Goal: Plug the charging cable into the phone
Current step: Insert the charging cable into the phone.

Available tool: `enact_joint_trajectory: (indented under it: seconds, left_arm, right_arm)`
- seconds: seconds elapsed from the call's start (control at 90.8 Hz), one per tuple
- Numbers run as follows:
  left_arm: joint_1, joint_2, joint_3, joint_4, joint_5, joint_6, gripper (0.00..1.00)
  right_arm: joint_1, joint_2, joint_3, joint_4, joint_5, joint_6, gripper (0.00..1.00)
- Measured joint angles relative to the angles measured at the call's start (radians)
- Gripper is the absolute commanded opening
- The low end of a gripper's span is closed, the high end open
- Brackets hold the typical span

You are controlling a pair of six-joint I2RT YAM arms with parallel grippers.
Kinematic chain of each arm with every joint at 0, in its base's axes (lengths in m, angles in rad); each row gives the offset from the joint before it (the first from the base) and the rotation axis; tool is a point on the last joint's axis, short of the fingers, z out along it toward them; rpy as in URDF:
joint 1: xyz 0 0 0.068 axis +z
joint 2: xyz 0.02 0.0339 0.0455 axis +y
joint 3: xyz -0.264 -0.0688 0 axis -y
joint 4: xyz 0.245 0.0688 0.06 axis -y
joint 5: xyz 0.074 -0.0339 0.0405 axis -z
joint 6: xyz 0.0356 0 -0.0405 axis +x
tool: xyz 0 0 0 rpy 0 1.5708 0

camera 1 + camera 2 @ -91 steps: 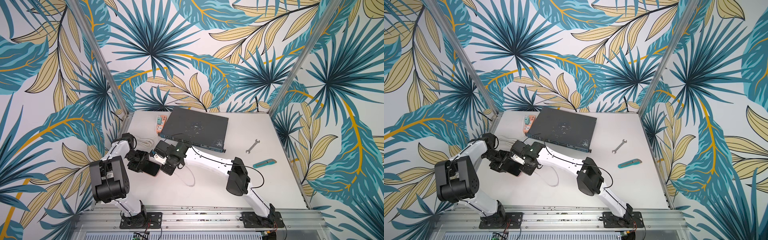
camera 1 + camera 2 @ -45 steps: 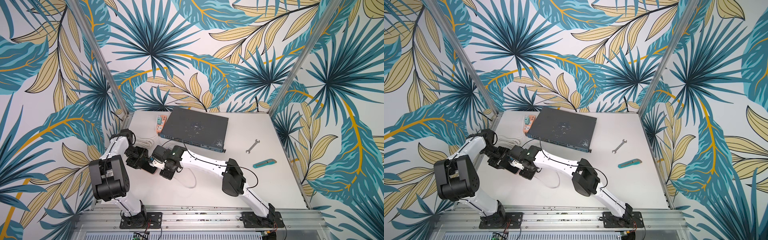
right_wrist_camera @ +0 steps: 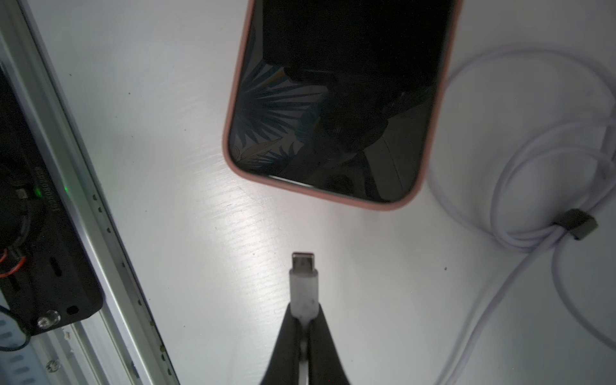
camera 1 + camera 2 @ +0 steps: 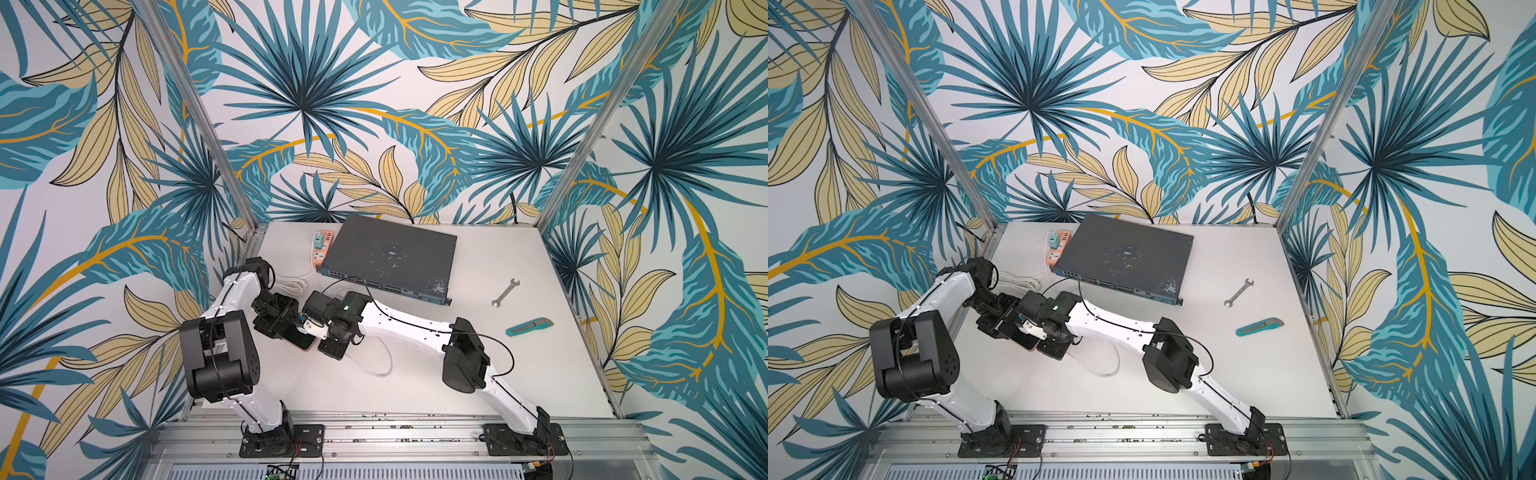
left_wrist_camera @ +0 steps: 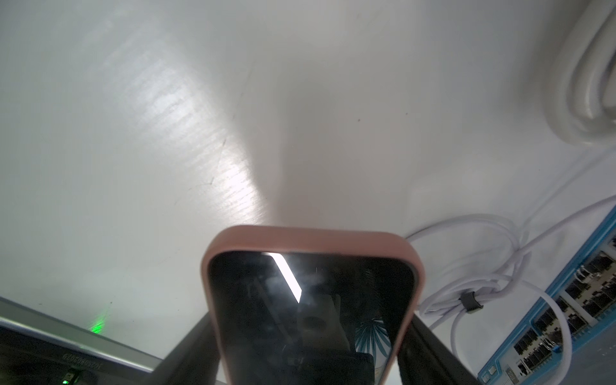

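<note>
on the white table left gripper clamped the phone, right gripper pinched the cable plug, unplugged; next needs aligning.

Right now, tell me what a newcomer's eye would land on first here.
First, the two arms meeting at the table's near left: the left gripper clamps the phone, and the right gripper pinches the charging cable, its plug pointing at the phone's end but not yet in. Behind them lies the big dark grey network switch, with a wrench to its right.
</note>
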State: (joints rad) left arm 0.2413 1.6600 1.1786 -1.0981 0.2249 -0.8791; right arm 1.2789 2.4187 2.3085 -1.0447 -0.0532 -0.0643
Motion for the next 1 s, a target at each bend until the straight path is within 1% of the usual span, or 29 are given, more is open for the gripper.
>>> enact_joint_trajectory:
  seconds: [0.297,1.003]
  left_arm:
    - [-0.036,-0.011,0.0,-0.002,-0.001,0.0,0.0]
    - [-0.067,-0.031,0.0,-0.018,-0.01,-0.001,0.0]
  right_arm:
    - [0.0,0.006,0.002,0.0,-0.001,0.0,0.0]
    - [0.006,0.01,0.009,0.0,0.001,0.0,0.0]
